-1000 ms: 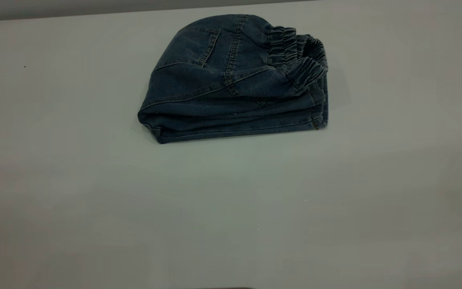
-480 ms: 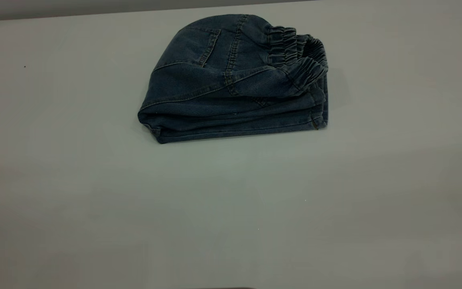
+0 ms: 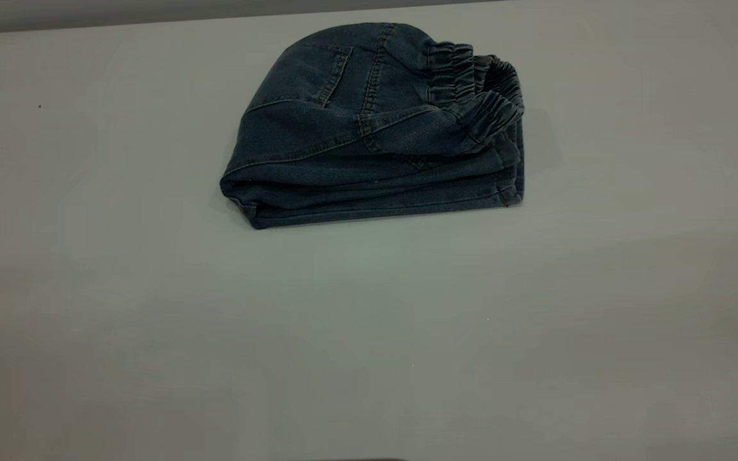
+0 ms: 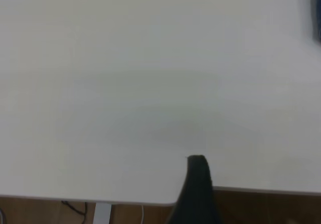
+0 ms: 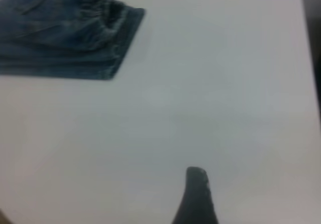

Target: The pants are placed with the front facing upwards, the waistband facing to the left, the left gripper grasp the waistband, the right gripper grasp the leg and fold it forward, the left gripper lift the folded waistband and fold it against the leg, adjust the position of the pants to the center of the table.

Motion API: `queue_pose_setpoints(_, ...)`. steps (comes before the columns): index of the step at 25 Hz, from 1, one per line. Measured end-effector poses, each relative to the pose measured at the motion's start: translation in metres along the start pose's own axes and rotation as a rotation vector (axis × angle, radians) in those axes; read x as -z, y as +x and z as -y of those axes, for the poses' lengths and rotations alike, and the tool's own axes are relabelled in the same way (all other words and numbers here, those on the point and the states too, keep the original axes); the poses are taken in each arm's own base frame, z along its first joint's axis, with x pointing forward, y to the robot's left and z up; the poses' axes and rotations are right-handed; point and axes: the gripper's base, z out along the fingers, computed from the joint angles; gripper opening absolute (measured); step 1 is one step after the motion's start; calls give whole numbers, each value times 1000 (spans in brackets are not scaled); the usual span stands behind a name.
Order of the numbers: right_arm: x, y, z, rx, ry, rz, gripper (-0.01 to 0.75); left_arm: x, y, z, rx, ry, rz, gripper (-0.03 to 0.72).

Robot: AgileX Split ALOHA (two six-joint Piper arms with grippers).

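The blue denim pants (image 3: 369, 134) lie folded in a compact bundle on the white table (image 3: 369, 333), toward its far side. The ruffled waistband (image 3: 481, 89) sits on top at the bundle's right end, and a back pocket faces up. The right wrist view shows the pants (image 5: 65, 38) with the waistband (image 5: 103, 8) far off from my right gripper (image 5: 195, 172), whose dark fingers meet in one tip over bare table. My left gripper (image 4: 196, 159) shows the same single tip near the table's edge, holding nothing. Neither gripper appears in the exterior view.
The table edge (image 4: 100, 199) runs close to the left gripper, with brown floor, a white table leg (image 4: 102, 213) and cables below it. A dark strip (image 4: 317, 13) shows at that view's border. The table's far edge (image 3: 87, 25) lies just behind the pants.
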Motion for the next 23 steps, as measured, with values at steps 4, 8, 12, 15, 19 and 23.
queue_pose_setpoints(4,0,0,1,-19,14,1,484,0,0,0,0,0,0,550)
queue_pose_setpoints(8,0,0,1,-21,12,4,484,0,0,0,0,0,0,550)
queue_pose_setpoints(12,0,0,1,-21,12,5,484,0,0,0,0,0,0,550)
queue_pose_setpoints(15,0,0,1,-22,12,5,484,0,0,0,0,0,0,550)
queue_pose_setpoints(19,0,0,1,-22,12,5,484,0,0,0,0,0,0,550)
queue_pose_setpoints(23,0,0,1,-22,12,5,484,0,0,0,0,0,0,550)
